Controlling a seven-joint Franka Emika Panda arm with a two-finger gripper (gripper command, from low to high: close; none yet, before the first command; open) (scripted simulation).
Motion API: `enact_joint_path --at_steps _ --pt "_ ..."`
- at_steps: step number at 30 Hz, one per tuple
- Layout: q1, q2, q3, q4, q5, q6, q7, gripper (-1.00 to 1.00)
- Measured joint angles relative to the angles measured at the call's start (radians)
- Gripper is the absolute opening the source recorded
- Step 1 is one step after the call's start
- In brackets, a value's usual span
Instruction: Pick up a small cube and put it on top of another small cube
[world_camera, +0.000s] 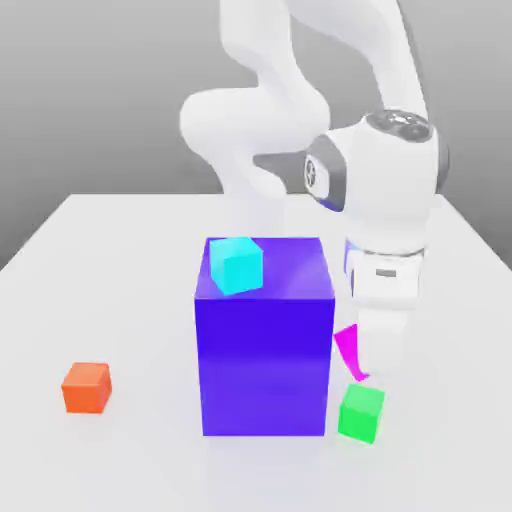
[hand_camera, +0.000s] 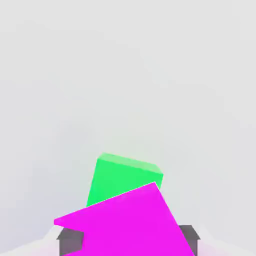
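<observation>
Bright, even light, soft faint shadows on the table (hand view washed-out pale).

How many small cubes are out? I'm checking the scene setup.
4: orange cube at the exterior view's left, cyan cube atop the blue block, green cube beside it, magenta cube just above.

The scene is seen in the exterior view from in front of the white table, at a raised height and angled slightly downward, with the Panda arm at the far side facing the camera. The whole tabletop is taken in from a moderate distance, with the big blue block near the middle of the frame. The hand view is taken from the arm's hand, looking down along the dark fingers at the table from very close. Both views share the magenta cube and the green cube beneath it.
</observation>
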Motion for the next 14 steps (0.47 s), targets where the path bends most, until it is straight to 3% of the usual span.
enact_joint_path --at_steps 1,2,9,14 --pt "0.005 0.036 -0.010 0.002 -0.022 0.034 0.016 -1.00" --pt "0.011 0.066 -0.019 0.003 -0.042 0.062 0.029 1.00" --pt "0.013 0.071 -0.021 0.003 -0.043 0.067 0.030 1.00" --pt "0.026 -0.088 -0.012 -0.005 0.042 -0.080 -0.031 1.00"
